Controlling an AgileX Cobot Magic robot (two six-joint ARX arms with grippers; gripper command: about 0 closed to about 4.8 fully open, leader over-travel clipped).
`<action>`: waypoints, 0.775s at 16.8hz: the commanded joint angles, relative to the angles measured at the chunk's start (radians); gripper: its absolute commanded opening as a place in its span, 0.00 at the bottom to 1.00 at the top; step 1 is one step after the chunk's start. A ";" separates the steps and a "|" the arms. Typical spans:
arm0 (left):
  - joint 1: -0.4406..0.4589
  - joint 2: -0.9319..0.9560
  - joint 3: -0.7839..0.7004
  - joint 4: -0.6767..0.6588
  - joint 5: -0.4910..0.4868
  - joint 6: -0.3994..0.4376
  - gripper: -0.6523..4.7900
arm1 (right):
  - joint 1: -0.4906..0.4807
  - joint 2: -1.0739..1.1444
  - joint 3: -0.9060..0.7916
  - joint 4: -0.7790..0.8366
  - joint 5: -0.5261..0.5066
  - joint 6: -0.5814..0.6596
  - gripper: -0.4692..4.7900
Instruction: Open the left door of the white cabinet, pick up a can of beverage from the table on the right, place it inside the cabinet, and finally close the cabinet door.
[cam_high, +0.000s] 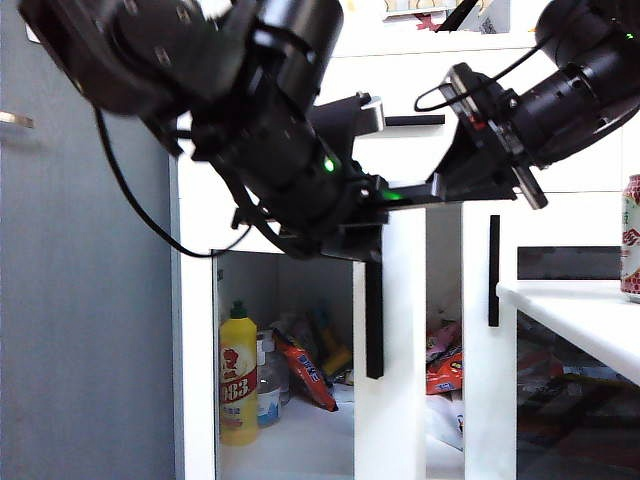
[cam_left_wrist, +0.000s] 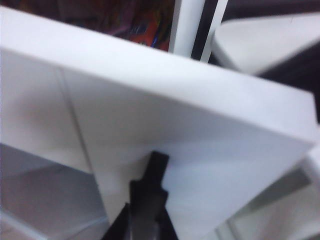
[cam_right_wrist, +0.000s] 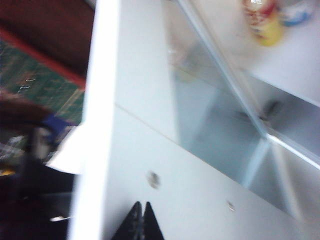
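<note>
Nearest the exterior camera, the two arms crowd the upper half of the view. The left hand (cam_high: 365, 215) sits at about 12 o'clock over the top of the left door (cam_high: 385, 330), its fingers nearly shut; in the left wrist view the dark fingertips (cam_left_wrist: 150, 192) grip the black handle on the door's white face. The right hand (cam_high: 425, 190) comes in from 2 o'clock and meets the same door top, fully closed — the right wrist view shows its tips (cam_right_wrist: 141, 220) together against a white panel with small screw heads, so it holds nothing.

The door stands partly open, its front still facing the camera, its black bar handle (cam_high: 374, 320) on that side. The left hand grips the handle while the shut right hand is at the door's inner side, probably to set it wide enough for an arm to pass.

Beyond the door, the white cabinet (cam_high: 195, 330) lies open: a yellow bottle (cam_high: 238, 375) with a green cap, a clear bottle and snack packets stand on its floor, with bare shelf in front of them where a can could go.

At 3 o'clock the bench (cam_high: 575, 310) carries the can of beverage (cam_high: 631, 240), upright at the frame's edge — untouched, so the pick-up is yet to come.
</note>
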 joint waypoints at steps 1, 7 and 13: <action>0.003 -0.109 0.029 0.104 -0.046 0.000 0.11 | 0.005 -0.003 0.004 0.029 -0.107 0.018 0.09; 0.005 -0.361 0.029 -0.305 -0.047 0.000 0.11 | 0.026 0.015 0.003 0.031 -0.123 0.047 0.09; 0.005 -0.602 0.029 -0.326 -0.049 0.000 0.11 | 0.154 0.089 0.005 0.116 -0.159 0.105 0.09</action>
